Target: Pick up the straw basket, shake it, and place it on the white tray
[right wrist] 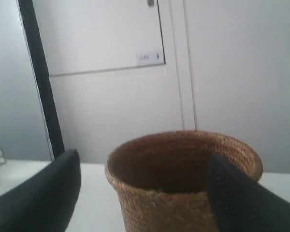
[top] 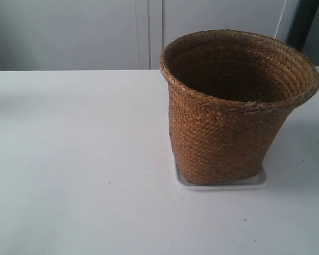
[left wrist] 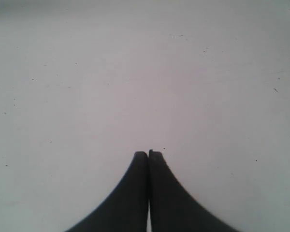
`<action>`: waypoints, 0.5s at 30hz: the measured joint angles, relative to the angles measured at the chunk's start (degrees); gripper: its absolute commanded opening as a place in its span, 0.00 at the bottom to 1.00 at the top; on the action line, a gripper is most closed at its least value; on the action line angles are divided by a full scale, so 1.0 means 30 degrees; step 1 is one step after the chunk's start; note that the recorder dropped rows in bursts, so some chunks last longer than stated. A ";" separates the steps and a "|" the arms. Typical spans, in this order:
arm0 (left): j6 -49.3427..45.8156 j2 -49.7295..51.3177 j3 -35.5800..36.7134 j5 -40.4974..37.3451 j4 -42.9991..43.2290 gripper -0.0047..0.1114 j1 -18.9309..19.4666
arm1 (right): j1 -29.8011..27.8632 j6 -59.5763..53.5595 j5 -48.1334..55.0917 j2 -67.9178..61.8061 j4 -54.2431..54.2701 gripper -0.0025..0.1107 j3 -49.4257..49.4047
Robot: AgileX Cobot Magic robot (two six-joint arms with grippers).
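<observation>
White table carries the straw basket, upright, sitting on the white tray. Right claw spread wide, basket just ahead, untouched. Left claw pinched closed, empty, over bare table.

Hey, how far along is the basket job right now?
Looks done: the straw basket stands on the white tray. In hand: nothing; the right hand is open facing the basket, the left hand shut over the table. Left: seemingly nothing; the lifting and shaking can't be checked here.
</observation>
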State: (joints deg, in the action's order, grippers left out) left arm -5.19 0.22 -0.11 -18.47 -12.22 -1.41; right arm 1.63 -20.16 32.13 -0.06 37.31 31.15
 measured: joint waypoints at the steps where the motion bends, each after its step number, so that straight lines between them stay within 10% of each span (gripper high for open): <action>1: 0.0000 0.0000 0.0000 0.0000 0.0000 0.04 0.0000 | -0.0167 -0.0840 -0.0040 -0.0024 0.0652 0.62 -0.0686; 15: 0.0000 0.0000 0.0000 -0.0033 0.0000 0.04 0.0000 | -0.1257 -0.2983 -0.5161 -0.0068 -0.0310 0.62 -0.6928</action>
State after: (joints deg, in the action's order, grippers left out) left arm -5.19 0.22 -0.11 -18.57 -12.22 -1.41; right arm -2.14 -29.11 16.65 -0.26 36.38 10.37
